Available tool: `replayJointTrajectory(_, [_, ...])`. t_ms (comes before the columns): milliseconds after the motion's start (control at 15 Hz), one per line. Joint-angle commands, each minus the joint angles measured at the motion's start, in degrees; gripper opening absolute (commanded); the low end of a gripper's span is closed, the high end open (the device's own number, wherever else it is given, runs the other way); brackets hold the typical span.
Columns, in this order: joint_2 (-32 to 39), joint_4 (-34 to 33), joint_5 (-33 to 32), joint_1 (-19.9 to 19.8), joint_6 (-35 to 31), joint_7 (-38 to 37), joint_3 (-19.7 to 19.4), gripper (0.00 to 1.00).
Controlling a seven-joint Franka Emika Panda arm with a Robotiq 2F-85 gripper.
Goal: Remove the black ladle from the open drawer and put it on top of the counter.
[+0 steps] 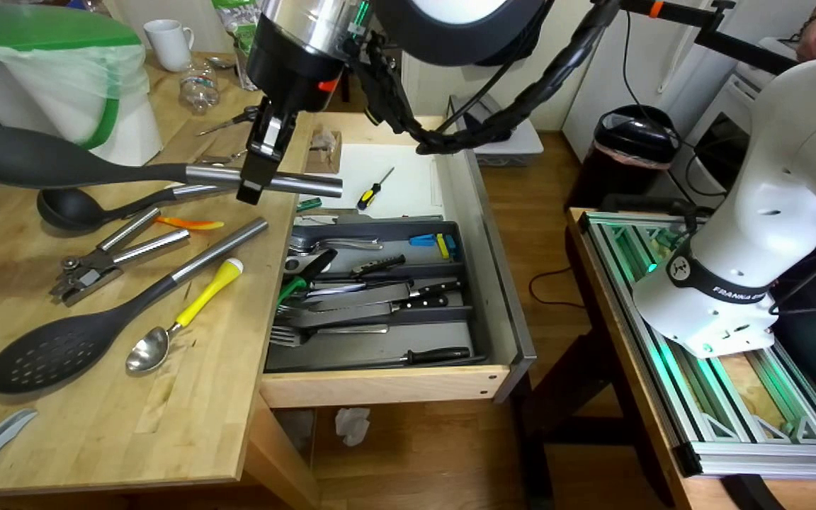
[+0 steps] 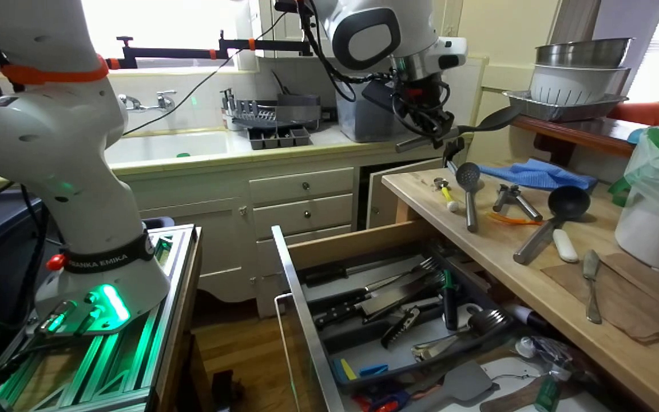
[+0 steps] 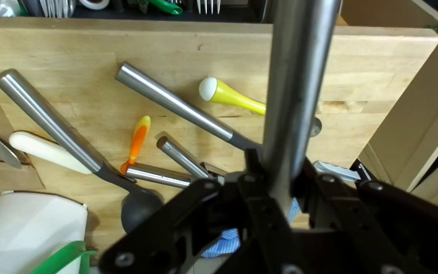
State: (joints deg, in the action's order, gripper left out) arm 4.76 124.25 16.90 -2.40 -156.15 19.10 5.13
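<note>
The black ladle has a large dark bowl point(image 1: 25, 157), a black neck and a steel handle point(image 3: 300, 76). It also shows in an exterior view point(image 2: 498, 118). My gripper point(image 1: 258, 170) is shut on the steel handle and holds the ladle in the air, roughly level, its bowl pointing away from the drawer. The gripper also shows in an exterior view point(image 2: 447, 140) and in the wrist view point(image 3: 276, 175). The counter point(image 1: 188, 418) lies below, with a gap under the ladle. The pale-wood drawer point(image 1: 387, 386) is open, with a grey cutlery tray inside.
On the counter lie a slotted spoon point(image 1: 61, 350), a smaller round-bowled ladle point(image 1: 71, 209), a steel-handled press-like tool point(image 1: 93, 273), a yellow-handled spoon point(image 1: 149, 350) and a blue cloth point(image 2: 535, 174). A white bucket with a green lid point(image 1: 40, 25) stands at the back.
</note>
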Motion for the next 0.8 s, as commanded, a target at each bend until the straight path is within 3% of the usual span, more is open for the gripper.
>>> replayJointTrajectory(0, [0.28, -0.2, -0.14, 0.62, 0.07, 0.06, -0.56, 0.24])
replayJointTrajectory(67, [0.4, -0.26, -0.14, 0.59, 0.07, 0.21, -0.56, 0.24])
replayJointTrajectory(133, [-0.88, 1.55, 2.18, 0.64, -0.21, -0.28, -0.17, 0.06])
replayJointTrajectory(267, [-1.39, 2.58, 4.73, 0.58, -2.25, 4.98, 0.67, 0.06])
replayJointTrajectory(733, [4.6, -3.47, 0.71, -1.67, 0.7, 21.2, 0.17, 0.06])
